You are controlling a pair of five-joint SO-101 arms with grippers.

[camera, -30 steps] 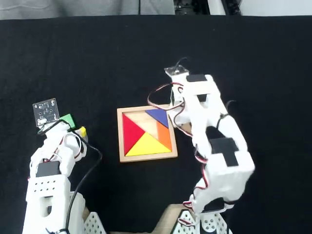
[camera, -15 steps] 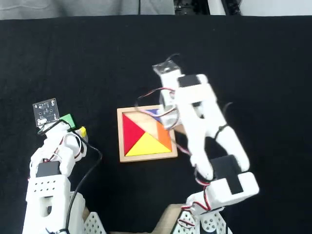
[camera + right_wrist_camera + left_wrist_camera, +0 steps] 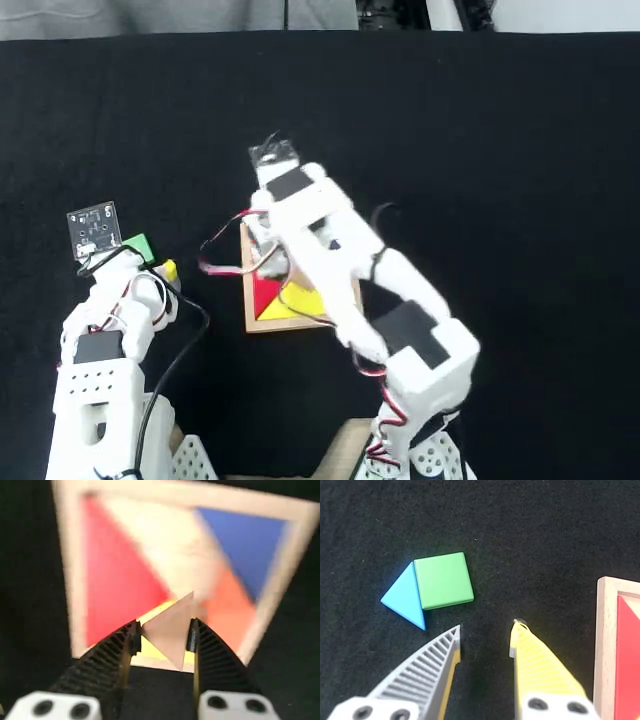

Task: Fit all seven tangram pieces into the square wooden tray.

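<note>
- Black tabletop (image 3: 520,150): the square wooden tray (image 3: 290,325) lies near its centre.
- Right arm (image 3: 330,250): it stretches over the tray from 5 o'clock, and its jaws are clamped on a pale pink triangle (image 3: 167,632) held above the tray's middle.
- Left arm (image 3: 100,370): it is at 8 o'clock of the tray. Its jaws are moderately wide with nothing between them.
- Tray contents: red triangle (image 3: 107,575) at 9 o'clock, yellow triangle (image 3: 303,298) at 6 o'clock, blue triangle (image 3: 245,545) in a corner, and an orange piece (image 3: 230,605) beside the blue. Bare wood shows between red and blue.
- Green square (image 3: 443,580): it lies on the tabletop at 9 o'clock of the tray, near the left jaws.
- Light blue triangle (image 3: 405,600): it touches the green square edge to edge.
</note>
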